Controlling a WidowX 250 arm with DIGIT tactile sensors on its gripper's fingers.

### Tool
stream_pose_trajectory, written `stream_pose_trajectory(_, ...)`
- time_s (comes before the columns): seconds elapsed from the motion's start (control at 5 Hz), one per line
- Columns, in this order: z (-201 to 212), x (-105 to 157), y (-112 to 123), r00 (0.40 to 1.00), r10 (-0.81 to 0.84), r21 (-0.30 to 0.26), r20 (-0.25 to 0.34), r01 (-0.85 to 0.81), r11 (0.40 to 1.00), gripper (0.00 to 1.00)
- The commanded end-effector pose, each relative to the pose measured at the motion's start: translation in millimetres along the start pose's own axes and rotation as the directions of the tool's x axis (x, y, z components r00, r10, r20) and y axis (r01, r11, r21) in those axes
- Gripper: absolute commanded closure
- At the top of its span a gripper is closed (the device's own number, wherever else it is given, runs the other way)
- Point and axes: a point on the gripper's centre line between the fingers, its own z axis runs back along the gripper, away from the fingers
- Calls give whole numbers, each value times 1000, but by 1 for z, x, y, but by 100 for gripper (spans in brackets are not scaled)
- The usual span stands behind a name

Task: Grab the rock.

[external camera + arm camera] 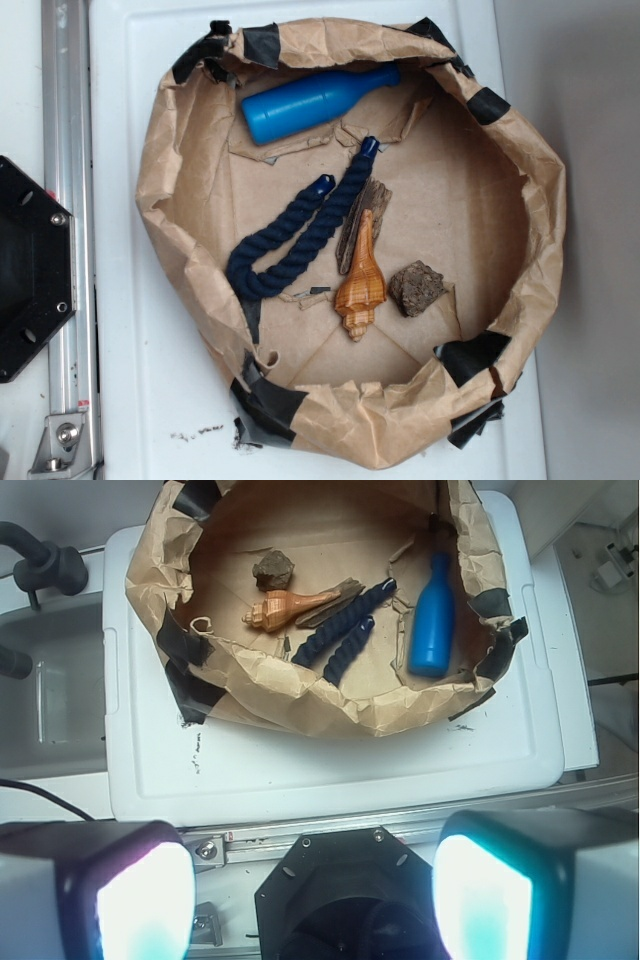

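Clutter inside a brown paper basin point(165, 170)

A blue bottle point(310, 102) lies on its side near the rim; a navy rope point(295, 240) bends beside a bark splinter point(362, 222) and an orange seashell point(361, 283).

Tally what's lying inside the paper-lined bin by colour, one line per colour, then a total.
Blue: 2, the bottle and the rope
Brown: 2, the rock and the bark
Orange: 1, the seashell
Total: 5
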Motion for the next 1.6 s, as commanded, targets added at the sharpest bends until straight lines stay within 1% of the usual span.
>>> stream_pose_trajectory(0.0, 0, 0, 0, 1000, 0, 0, 0, 0, 1000, 0)
stream_pose_trajectory(0.2, -53, 36, 35, 967, 251, 14, -48, -250, 968, 0)
stream_pose_trajectory(0.4, -85, 74, 30, 924, 367, -24, 108, -367, 930, 0)
stream_pose_trajectory(0.6, -103, 114, 26, 915, 380, -89, 135, -371, 924, 0)
stream_pose_trajectory(0.8, -124, 144, 13, 924, 349, -111, 154, -335, 936, 0)
stream_pose_trajectory(1.0, -153, 162, -3, 944, 296, -127, 148, -279, 952, 0)
stream_pose_trajectory(1.2, -184, 169, -20, 962, 257, -176, 93, -238, 955, 0)
stream_pose_trajectory(1.4, -205, 176, -35, 970, 220, -133, 107, -205, 970, 0)
